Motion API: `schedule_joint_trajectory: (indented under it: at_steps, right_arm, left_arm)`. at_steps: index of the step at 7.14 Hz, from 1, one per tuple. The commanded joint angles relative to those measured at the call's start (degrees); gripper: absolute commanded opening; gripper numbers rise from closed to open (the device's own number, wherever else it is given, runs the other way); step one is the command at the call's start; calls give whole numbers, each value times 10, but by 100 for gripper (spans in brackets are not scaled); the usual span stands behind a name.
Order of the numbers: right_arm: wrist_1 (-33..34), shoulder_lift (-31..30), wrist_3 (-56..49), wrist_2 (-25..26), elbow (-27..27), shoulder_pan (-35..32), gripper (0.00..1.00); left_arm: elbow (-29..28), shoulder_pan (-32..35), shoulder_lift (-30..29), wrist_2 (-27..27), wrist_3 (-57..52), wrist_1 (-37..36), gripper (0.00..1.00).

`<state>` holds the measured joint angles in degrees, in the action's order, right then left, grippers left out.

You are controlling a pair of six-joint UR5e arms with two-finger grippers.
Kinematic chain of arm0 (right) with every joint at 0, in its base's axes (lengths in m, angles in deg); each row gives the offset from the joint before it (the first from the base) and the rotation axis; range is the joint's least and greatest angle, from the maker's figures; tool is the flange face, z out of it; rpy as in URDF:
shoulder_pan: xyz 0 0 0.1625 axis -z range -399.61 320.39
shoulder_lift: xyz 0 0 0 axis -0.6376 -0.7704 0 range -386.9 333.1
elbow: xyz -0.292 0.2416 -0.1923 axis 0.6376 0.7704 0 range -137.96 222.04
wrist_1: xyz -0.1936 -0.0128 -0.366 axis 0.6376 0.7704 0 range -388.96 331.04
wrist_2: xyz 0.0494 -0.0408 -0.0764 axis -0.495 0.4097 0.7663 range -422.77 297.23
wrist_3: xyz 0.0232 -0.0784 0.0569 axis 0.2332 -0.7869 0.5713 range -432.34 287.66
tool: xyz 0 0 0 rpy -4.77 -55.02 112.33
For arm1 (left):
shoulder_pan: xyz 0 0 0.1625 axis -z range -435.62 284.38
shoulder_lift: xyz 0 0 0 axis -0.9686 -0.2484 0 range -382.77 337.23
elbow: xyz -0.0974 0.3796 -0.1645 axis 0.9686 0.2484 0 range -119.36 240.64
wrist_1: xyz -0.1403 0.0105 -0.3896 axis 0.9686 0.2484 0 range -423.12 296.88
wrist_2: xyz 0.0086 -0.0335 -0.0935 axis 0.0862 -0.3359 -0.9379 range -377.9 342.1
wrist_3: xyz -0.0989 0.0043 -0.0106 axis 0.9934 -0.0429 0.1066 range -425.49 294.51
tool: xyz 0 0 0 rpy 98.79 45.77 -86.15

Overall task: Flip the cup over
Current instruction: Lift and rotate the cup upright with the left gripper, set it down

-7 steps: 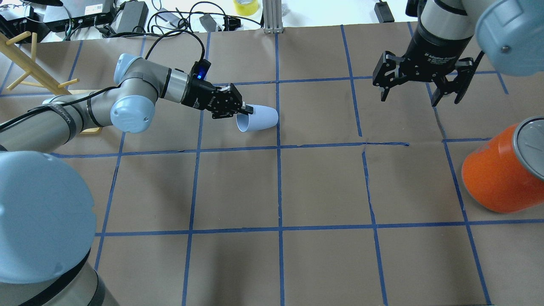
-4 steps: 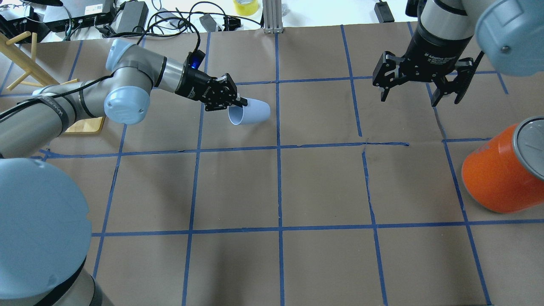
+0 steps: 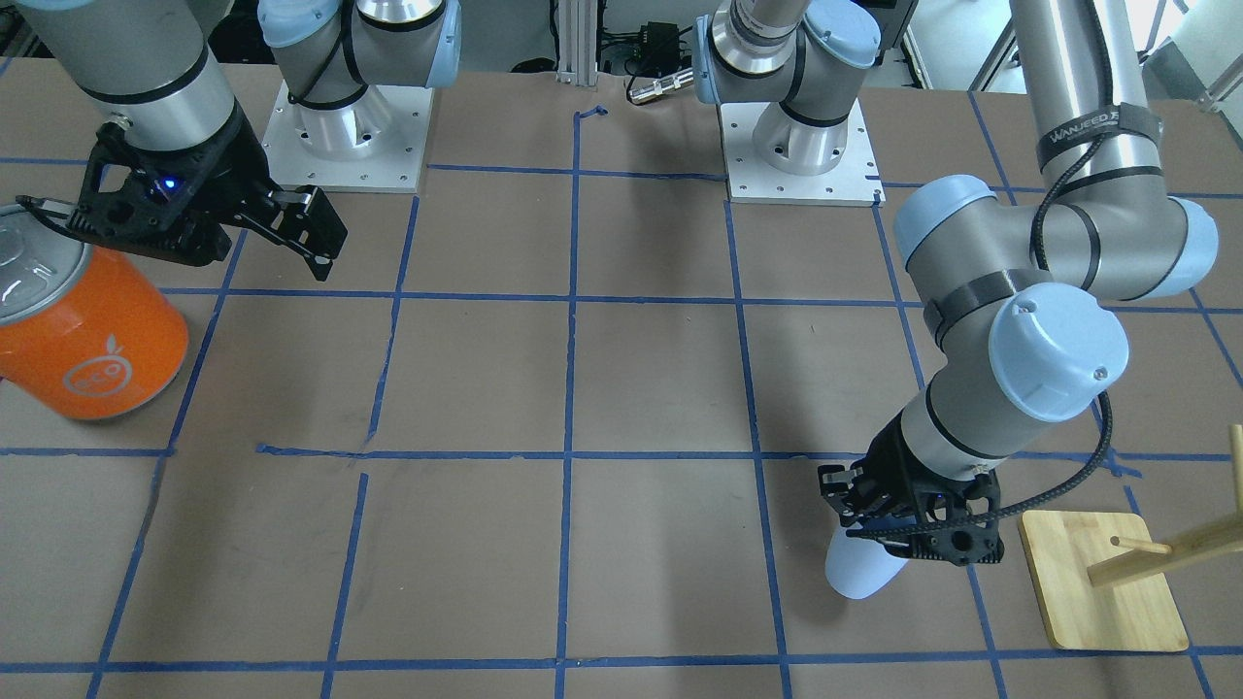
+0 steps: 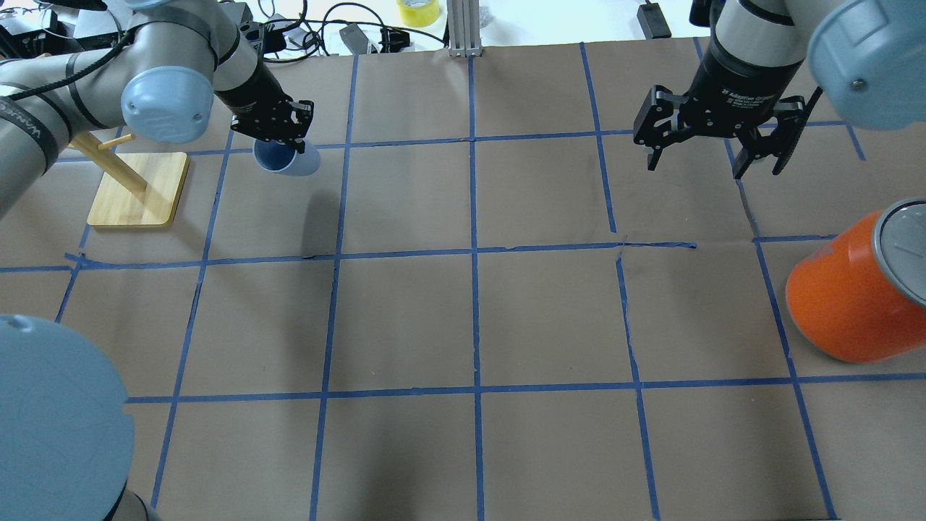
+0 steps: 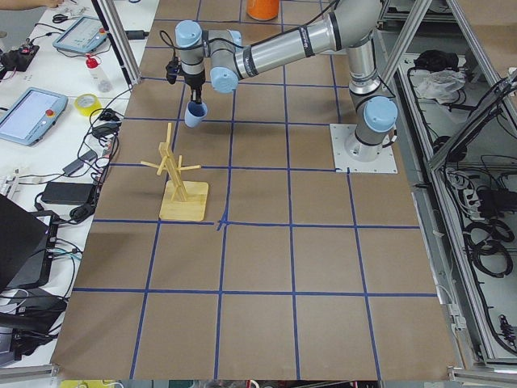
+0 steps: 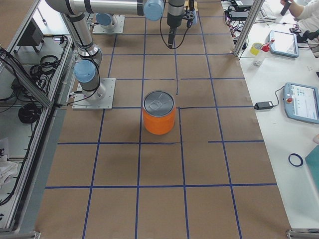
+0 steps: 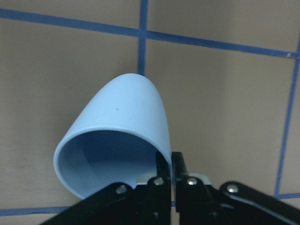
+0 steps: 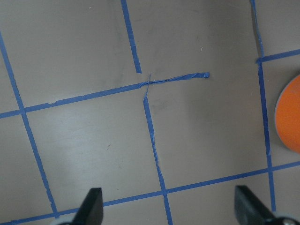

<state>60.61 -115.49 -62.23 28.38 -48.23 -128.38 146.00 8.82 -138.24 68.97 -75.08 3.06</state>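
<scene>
- Left gripper (image 4: pixel 291 145) is clenched on the rim of the cup (image 4: pixel 288 161), with the wall pinched between the jaws.
- The cup is held at 10 o'clock above the table (image 4: pixel 405 325). It is tilted, mouth up toward you, and its offset shadow suggests it is off the paper.
- Step in hand, as I judge it: finish the turn and set it down.
- Roll the wrist until the base is level, then lower straight. Loosen the pinch only once the base sits flat.
- The wooden rack (image 4: pixel 137 189) is near, at the cup's 9 o'clock, so drift toward 3 o'clock if anything.
- Right gripper (image 4: pixel 712 165) is spread wide and empty at 1 o'clock. The orange can (image 4: pixel 843 304) is well apart at 3 o'clock.
</scene>
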Motion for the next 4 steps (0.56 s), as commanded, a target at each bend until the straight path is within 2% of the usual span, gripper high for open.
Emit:
schedule_joint_trajectory:
  at_steps: [1, 4]
  right_arm:
    - [1, 0, 0, 0, 0, 0, 100]
    - [3, 0, 0, -1, 0, 0, 100]
  left_arm:
    - [-7, -3, -26, 75, -22, 0, 0]
    - [-6, -4, -37, 81, -26, 24, 0]
